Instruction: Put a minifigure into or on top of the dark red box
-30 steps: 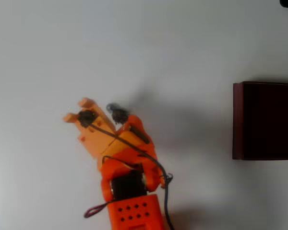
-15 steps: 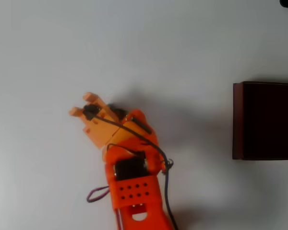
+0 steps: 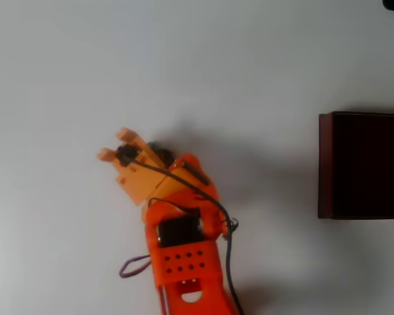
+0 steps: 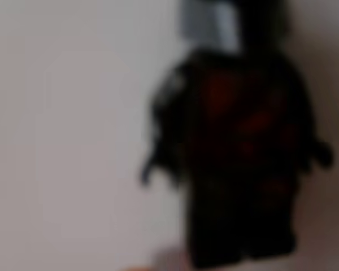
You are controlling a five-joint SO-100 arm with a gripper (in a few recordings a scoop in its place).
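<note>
In the overhead view the minifigure (image 3: 159, 151) is a small dark shape on the white table, half covered by the head of my orange gripper (image 3: 150, 156), which hangs over its left side. My fingers are hidden under the wrist, so their state is unclear. The wrist view shows the minifigure (image 4: 243, 158) very close and blurred: a black body with dim red marks and a grey patch on top, standing right of centre. The dark red box (image 3: 364, 165) sits at the right edge, far from the gripper, its near-black interior facing up.
My orange arm (image 3: 184, 262) comes in from the bottom edge, with a black cable looping along its right side. A wide stretch of white table (image 3: 269, 164) lies between the gripper and the box.
Over the last second the arm moved down and the gripper head closed in on the minifigure, hiding more of it. Since half a second ago it has barely shifted.
</note>
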